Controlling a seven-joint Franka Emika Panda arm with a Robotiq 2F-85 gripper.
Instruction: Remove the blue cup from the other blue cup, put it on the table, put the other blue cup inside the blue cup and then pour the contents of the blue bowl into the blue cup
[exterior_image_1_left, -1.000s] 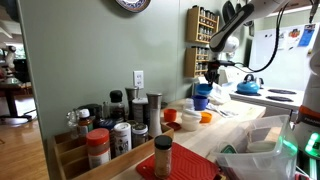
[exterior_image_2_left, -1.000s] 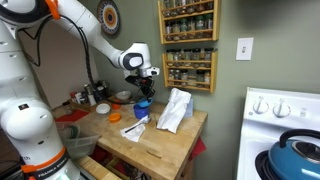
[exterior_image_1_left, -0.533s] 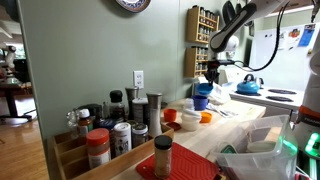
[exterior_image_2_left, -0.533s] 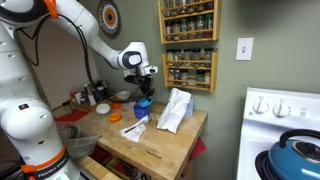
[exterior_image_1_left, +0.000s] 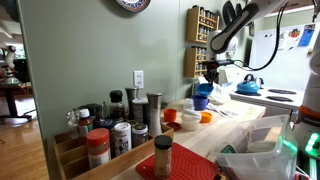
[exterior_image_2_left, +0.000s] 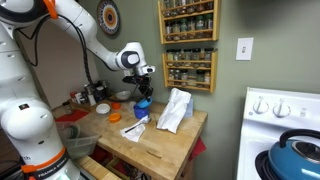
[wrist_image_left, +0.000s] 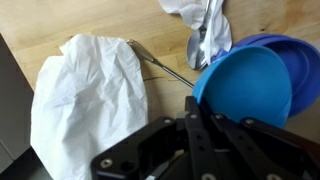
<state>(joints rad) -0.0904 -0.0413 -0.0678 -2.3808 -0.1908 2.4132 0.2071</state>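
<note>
Wrist view gives us no brand or writing to read. In both exterior views the labels on the jars of the spice rack are too small for us to make out.

We see the gripper with its jaws closed on the rim of the blue bowl. The bowl is tipped steeply, its round face turned toward the wrist camera, and its far edge overlaps the blue cup. The cup stands on the table beside a crumpled white cloth and a spoon.

In an exterior view the arm arches over from the upper left and bends down at the wrist, so the gripper points downward above the cup.
</note>
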